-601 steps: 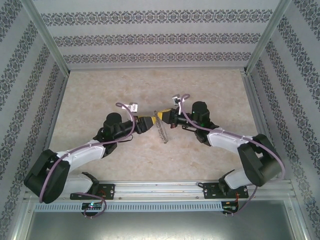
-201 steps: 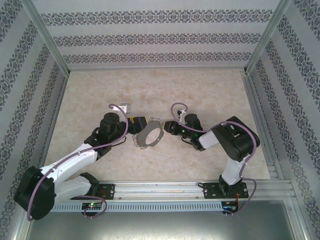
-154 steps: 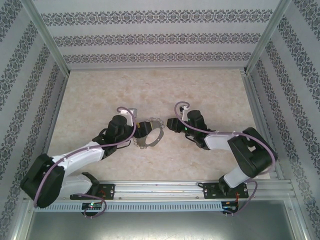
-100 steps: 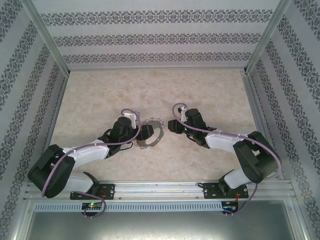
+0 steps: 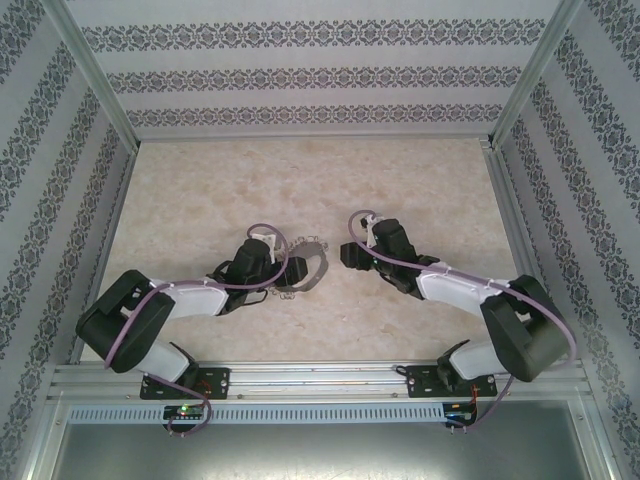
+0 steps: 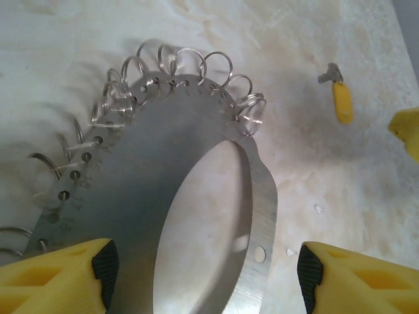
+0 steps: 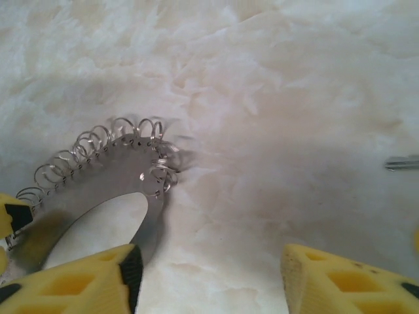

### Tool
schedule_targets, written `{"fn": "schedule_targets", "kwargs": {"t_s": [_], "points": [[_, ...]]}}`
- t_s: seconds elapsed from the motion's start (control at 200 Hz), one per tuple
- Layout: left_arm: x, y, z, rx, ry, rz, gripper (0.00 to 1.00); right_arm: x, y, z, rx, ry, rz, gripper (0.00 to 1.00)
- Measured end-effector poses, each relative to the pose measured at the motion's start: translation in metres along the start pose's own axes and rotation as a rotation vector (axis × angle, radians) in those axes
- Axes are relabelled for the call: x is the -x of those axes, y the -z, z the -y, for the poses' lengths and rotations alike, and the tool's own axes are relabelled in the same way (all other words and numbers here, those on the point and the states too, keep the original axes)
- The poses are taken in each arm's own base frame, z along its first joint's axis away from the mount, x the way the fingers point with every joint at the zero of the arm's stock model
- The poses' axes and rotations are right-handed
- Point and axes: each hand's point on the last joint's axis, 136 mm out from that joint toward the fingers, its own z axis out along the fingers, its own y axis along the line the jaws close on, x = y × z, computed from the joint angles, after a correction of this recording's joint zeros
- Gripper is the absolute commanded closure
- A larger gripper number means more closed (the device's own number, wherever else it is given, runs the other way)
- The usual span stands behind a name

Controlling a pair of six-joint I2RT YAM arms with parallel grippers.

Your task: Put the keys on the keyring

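Your keyring (image 5: pixel 300 265) (image 6: pixel 131 170) (image 7: pixel 111 170) lies flat near the middle of the table (image 5: pixel 300 180), a little toward its near edge, with small wire loops fringing its rim. The key (image 6: pixel 342 101) rests on the table near the ring but apart from it. Your left gripper (image 6: pixel 206 265) is released, its fingers spread wide over the ring's near end. Your right gripper (image 7: pixel 211 265) is also released, with nothing between its fingers, and sits just beside the ring.

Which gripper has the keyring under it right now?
The left gripper: the keyring lies between and under its open yellow fingers. The right gripper, also open, has mostly bare table between its fingers, the ring off to one side.
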Motion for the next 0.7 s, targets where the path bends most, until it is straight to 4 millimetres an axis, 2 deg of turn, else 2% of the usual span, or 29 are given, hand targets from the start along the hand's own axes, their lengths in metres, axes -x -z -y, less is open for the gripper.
{"fn": "schedule_targets", "kwargs": {"t_s": [0.04, 0.05, 0.06, 0.07, 0.265, 0.455, 0.59, 0.7], "points": [[0.001, -0.002, 0.001, -0.005, -0.002, 0.007, 0.25, 0.003, 0.004, 0.002, -0.017, 0.009, 0.009, 0.22], [0.002, -0.002, 0.001, -0.006, -0.002, 0.010, 0.25, 0.004, 0.006, 0.002, -0.021, 0.020, 0.012, 0.17], [0.003, -0.003, 0.001, -0.007, -0.003, 0.013, 0.25, 0.004, 0.007, 0.003, -0.025, 0.019, 0.014, 0.07], [0.003, -0.003, 0.001, -0.008, -0.003, 0.015, 0.25, 0.005, 0.008, 0.003, -0.028, 0.018, 0.016, 0.03], [0.009, -0.012, 0.000, 0.007, -0.030, 0.027, 0.23, 0.028, 0.037, 0.012, -0.114, 0.065, 0.111, 0.02], [0.015, -0.022, -0.009, 0.053, -0.066, 0.013, 0.23, 0.055, 0.060, 0.013, -0.137, 0.055, 0.227, 0.03], [0.031, -0.032, -0.016, 0.080, -0.090, 0.021, 0.22, 0.056, 0.058, 0.004, -0.070, 0.071, 0.217, 0.18], [0.048, -0.040, -0.015, 0.087, -0.117, 0.034, 0.22, 0.040, 0.043, -0.006, 0.010, 0.082, 0.141, 0.31]]}}
